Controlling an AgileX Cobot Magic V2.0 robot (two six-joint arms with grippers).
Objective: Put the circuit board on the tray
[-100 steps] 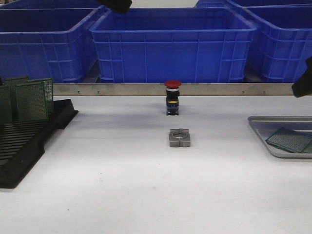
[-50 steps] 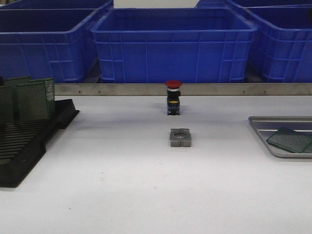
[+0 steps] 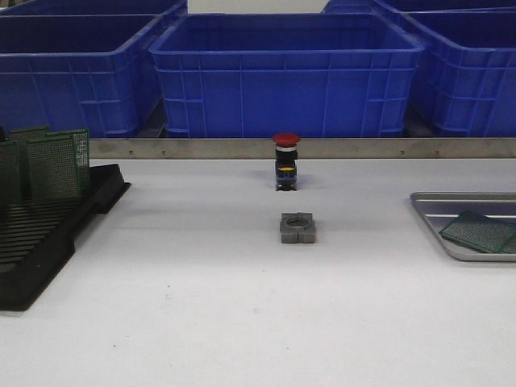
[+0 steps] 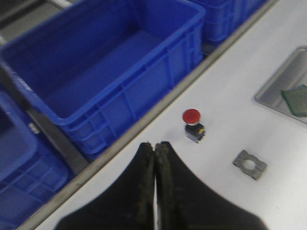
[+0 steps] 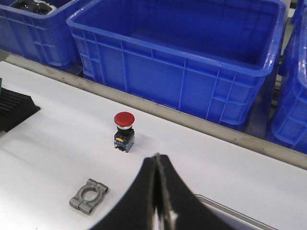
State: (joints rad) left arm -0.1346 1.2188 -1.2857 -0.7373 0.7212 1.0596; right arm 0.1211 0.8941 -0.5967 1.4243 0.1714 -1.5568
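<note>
The silver tray (image 3: 431, 211) lies at the table's right edge, with a green circuit board (image 3: 479, 231) flat in it. Both also show in the left wrist view: the tray (image 4: 276, 87) and the board (image 4: 296, 99). Several more green circuit boards (image 3: 50, 165) stand upright in the black slotted rack (image 3: 40, 238) at the left. Neither gripper shows in the front view. My left gripper (image 4: 154, 145) is shut and empty, high above the table. My right gripper (image 5: 157, 156) is shut and empty, high above the table.
A red push button (image 3: 286, 161) stands mid-table, with a grey metal clamp block (image 3: 297, 228) in front of it. Blue plastic bins (image 3: 286, 72) line the back behind a metal rail (image 3: 201, 147).
Earlier both arms showed at the front view's top and right edges. They have since left that view. The boards, tray and other things have not moved.
</note>
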